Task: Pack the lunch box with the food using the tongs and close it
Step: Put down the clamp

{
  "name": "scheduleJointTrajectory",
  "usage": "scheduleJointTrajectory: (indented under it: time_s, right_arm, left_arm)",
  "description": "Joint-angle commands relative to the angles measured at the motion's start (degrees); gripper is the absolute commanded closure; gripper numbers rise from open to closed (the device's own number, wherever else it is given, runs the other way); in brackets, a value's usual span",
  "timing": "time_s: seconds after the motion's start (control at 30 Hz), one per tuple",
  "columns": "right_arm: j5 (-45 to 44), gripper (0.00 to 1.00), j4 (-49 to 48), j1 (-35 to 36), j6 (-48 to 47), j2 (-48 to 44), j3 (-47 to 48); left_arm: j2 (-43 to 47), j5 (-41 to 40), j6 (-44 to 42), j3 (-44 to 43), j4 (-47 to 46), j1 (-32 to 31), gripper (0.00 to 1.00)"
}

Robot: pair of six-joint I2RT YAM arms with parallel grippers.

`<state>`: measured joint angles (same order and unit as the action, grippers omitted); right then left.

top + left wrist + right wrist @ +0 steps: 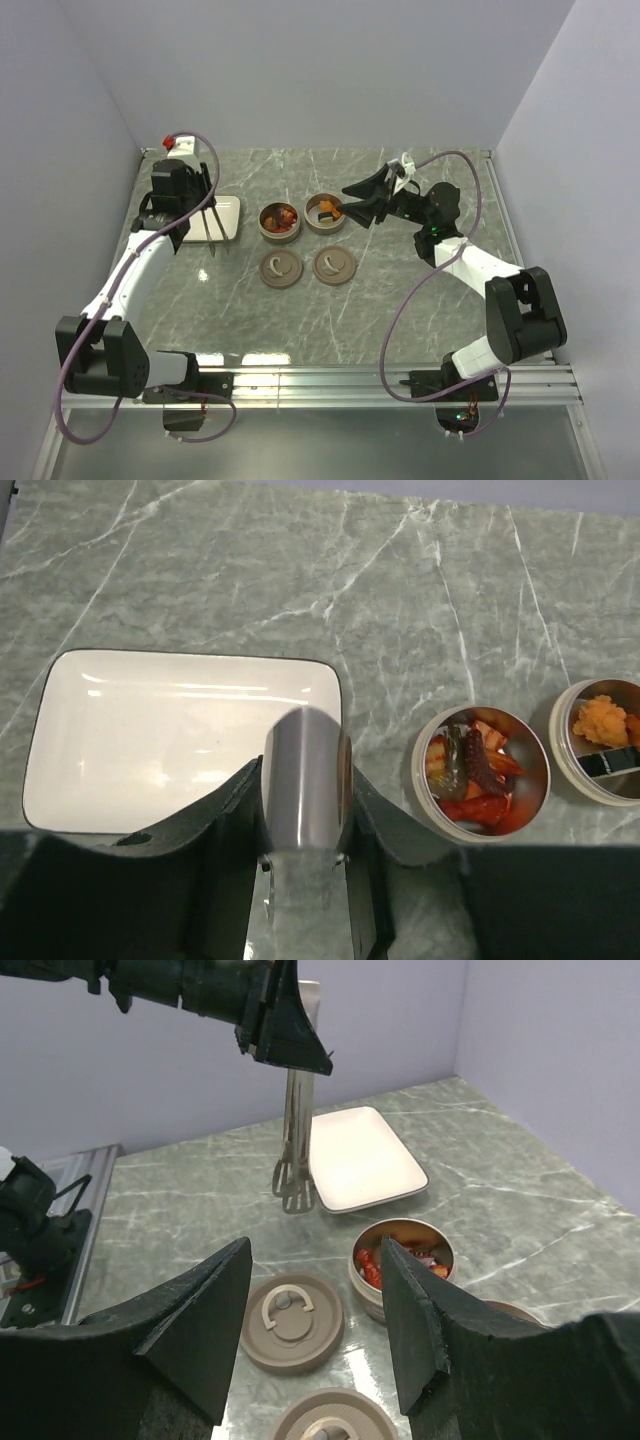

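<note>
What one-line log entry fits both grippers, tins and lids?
left gripper: shut on tongs, near plate | right gripper: open, by right tin | tins: food inside | lids: off

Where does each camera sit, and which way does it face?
Top external: above, behind the bases, looking down on the table; both arms show.
Left wrist: looks down on the white plate; its end effector grips the tongs.
Right wrist: faces the left arm; own fingers show.
Shared: both wrist views show the white plate and tongs.
</note>
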<state>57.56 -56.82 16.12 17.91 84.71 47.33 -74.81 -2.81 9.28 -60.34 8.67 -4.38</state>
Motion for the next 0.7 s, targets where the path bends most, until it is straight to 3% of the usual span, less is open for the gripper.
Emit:
scheduleJointTrajectory:
  time_s: [0.0,0.13,0.3,0.67]
  right_arm:
    - [1.94,0.39,-5.14,-0.39,1.87,-0.33,2.5]
    - [1.16,0.39,-3.92,-0.3,0.2,-2.17,1.8]
    - [0.1,0.39,-1.72,-0.56,-2.09,-3.14,1.89]
    - [3.43,0.39,-8.74,-3.55,4.48,6.86,10.14]
  left_arm:
    - [3.7,-1.66,1.62,-1.27,3.45,-0.28,0.6]
    - [2.74,-6.33,0.74,-3.12,8.29,1.12,0.61]
    - [3.26,-2.73,-0.58,-2.07,10.49,8.15,0.61]
    - [1.42,-8.44,0.99,-1.98,14.45,17.12,0.62]
